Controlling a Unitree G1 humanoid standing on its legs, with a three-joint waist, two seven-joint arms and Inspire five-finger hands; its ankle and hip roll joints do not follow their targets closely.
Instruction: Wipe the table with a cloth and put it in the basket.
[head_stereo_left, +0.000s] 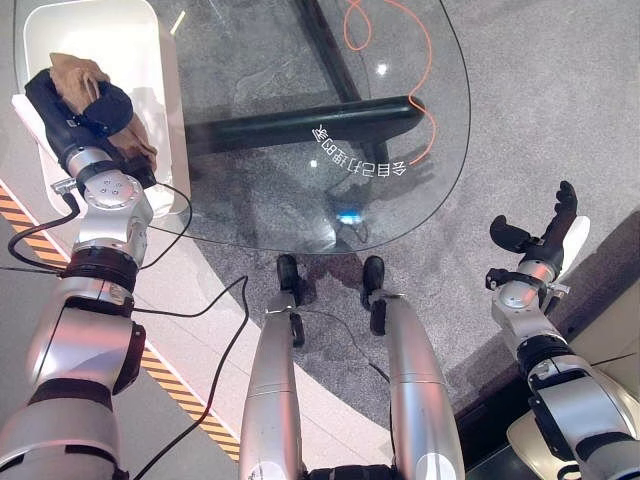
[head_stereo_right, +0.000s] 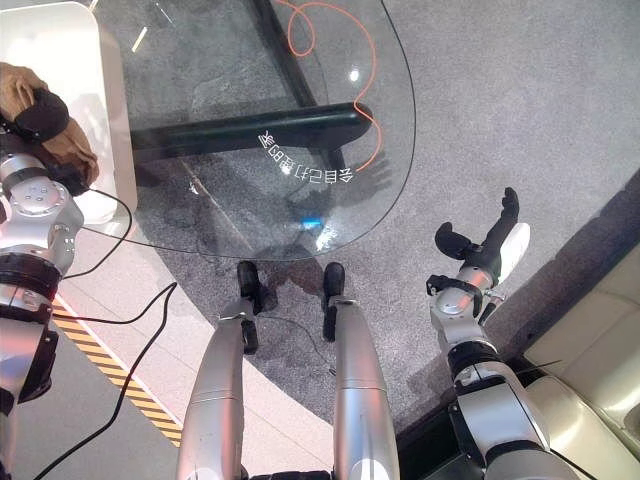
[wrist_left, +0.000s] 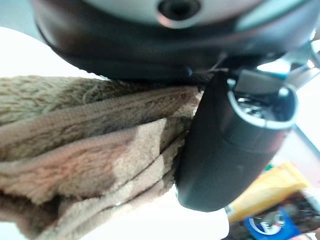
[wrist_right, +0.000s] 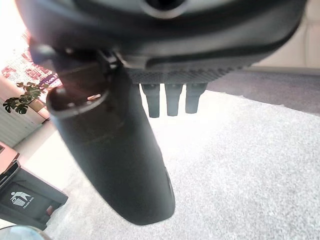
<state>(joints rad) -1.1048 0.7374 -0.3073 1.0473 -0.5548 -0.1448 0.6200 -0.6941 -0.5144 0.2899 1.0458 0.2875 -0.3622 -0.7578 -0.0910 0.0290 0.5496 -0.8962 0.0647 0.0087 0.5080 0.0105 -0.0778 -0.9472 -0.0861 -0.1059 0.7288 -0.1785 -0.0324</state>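
The tan cloth (head_stereo_left: 80, 75) hangs bunched in the left hand (head_stereo_left: 85, 110) over the white basket (head_stereo_left: 150, 60), at about ten o'clock in the left eye view. In the left wrist view the plush folds (wrist_left: 90, 150) are pressed between the thumb (wrist_left: 225, 145) and the underside of the palm, so the fingers are closed on the cloth. The left arm reaches up and forward from the lower left, wrist bent so the hand sits above the basket's near end. The basket stands at the round glass bench's (head_stereo_left: 400, 150) left edge; an orange cord (head_stereo_left: 420, 60) shows through the glass at about one o'clock.

The right hand (head_stereo_left: 540, 235) is at about four o'clock, well apart from the bench, raised over grey carpet (head_stereo_left: 560, 100). Its fingers (wrist_right: 172, 97) are straight and relaxed, thumb (wrist_right: 115, 160) spread apart, holding nothing.
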